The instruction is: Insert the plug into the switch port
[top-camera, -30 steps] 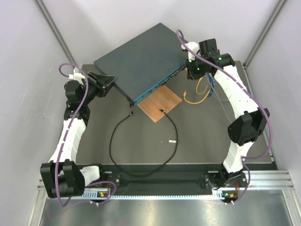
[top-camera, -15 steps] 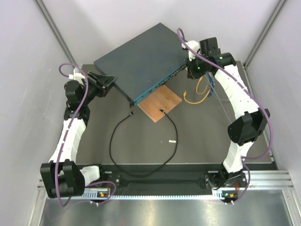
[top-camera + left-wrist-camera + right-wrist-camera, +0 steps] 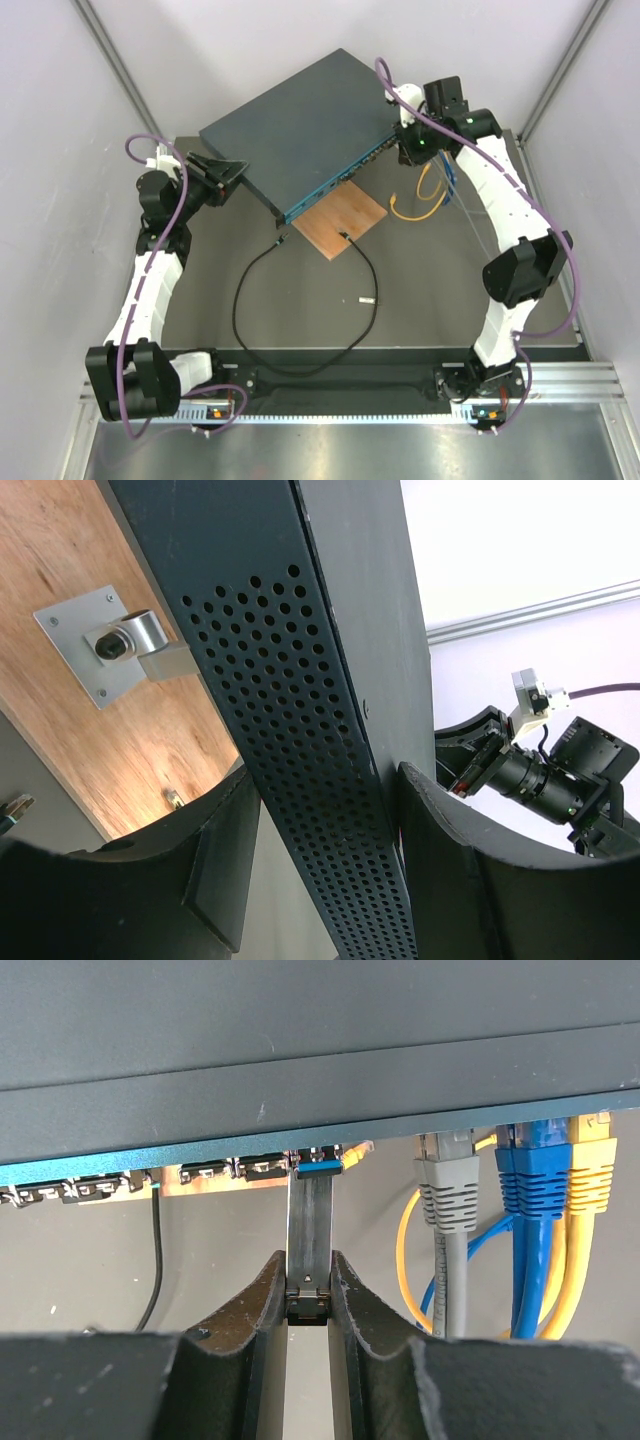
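Note:
The dark blue-grey switch (image 3: 300,120) lies skewed at the back of the table, teal front face toward me. My left gripper (image 3: 225,172) straddles the middle of its left side, one finger on each side of the perforated side wall (image 3: 330,730), shut on it. My right gripper (image 3: 308,1260) is shut on a silver metal module (image 3: 309,1220). The module's blue end sits at a switch port (image 3: 320,1168) in the row under the switch's front edge. The long black cable (image 3: 240,300) curls over the table; its plug (image 3: 281,242) lies loose near the switch's front corner.
A brown square board (image 3: 340,220) with a metal bracket (image 3: 110,645) lies partly under the switch. Grey (image 3: 450,1200), blue (image 3: 530,1180) and yellow (image 3: 592,1170) cables are plugged in to the right of the module. A small silver stick (image 3: 367,299) lies mid-table.

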Robot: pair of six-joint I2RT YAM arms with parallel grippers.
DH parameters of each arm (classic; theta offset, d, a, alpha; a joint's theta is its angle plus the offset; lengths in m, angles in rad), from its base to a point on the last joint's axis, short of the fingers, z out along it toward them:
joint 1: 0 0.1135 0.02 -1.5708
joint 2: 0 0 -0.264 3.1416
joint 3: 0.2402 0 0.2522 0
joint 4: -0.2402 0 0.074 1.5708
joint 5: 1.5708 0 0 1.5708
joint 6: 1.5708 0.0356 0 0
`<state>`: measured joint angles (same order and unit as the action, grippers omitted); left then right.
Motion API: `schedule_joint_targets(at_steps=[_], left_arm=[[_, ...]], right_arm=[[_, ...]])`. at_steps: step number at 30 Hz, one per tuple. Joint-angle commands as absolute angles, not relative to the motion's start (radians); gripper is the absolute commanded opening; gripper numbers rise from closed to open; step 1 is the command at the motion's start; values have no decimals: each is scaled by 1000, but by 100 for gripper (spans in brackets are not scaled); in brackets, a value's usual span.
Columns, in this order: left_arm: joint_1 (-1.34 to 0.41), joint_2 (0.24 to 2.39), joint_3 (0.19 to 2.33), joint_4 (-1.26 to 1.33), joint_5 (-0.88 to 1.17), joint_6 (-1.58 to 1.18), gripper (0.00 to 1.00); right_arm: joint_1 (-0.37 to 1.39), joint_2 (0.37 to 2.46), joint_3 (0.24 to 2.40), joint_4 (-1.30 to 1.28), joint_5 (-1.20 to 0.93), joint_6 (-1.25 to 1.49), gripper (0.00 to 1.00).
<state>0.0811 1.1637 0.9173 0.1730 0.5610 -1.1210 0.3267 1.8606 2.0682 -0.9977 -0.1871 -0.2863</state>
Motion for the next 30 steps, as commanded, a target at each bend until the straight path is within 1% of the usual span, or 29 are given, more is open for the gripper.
schedule_joint_targets(at_steps=[1, 11, 18, 22, 30], left_arm=[[75, 1161, 928, 288, 601, -1089, 44], [74, 1164, 933, 288, 601, -1086, 44], [75, 1163, 931, 288, 600, -1085, 43], [75, 1161, 936, 287, 601, -1083, 43], [75, 1157, 933, 281, 598, -1078, 43]], right_arm=[[368, 1861, 2057, -815, -232, -299, 0], [367, 1757, 1985, -739, -247, -293, 0], [365, 1723, 1942, -715, -233, -288, 0], [365, 1723, 1936, -715, -241, -291, 0], [364, 1793, 1968, -738, -268, -302, 0]])
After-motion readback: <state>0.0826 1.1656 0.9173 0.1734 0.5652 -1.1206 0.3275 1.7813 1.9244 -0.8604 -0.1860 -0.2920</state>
